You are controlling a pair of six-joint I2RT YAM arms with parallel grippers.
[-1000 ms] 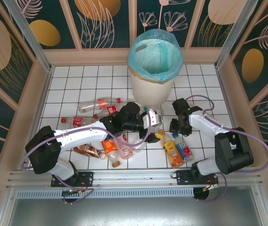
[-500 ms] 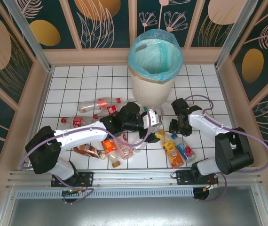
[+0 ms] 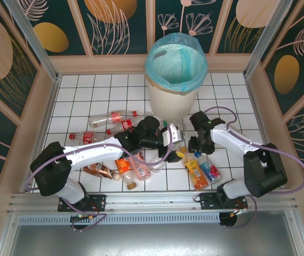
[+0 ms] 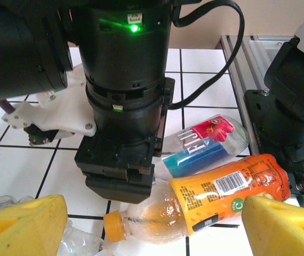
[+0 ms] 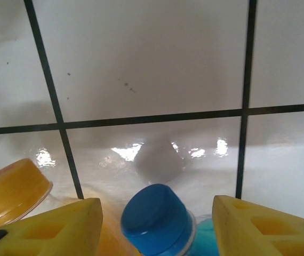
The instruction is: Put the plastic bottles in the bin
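1. Near the round cream-white bin (image 3: 170, 104), on its front side, right gripper (image 5: 152, 205) straddles a blue-capped plastic bottle (image 5: 153, 216), jaws half-open.
2. Beside it, left gripper (image 4: 157, 218) gapes wide toward an orange plastic bottle (image 4: 221, 184).
3. Cap looks centred, but pinching there might squirt it away.

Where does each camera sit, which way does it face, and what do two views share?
Top external: fixed above and behind the arm bases, looking down on the table, the bin and the bottles; both arms show, with the left gripper and right gripper.
Left wrist: on the left arm, facing the right gripper and the orange bottle; its yellow fingers at the bottom corners.
Right wrist: on the right arm, looking down at the tiles; its yellow fingers flank the blue cap.
Shared: both wrist views show the orange cap.
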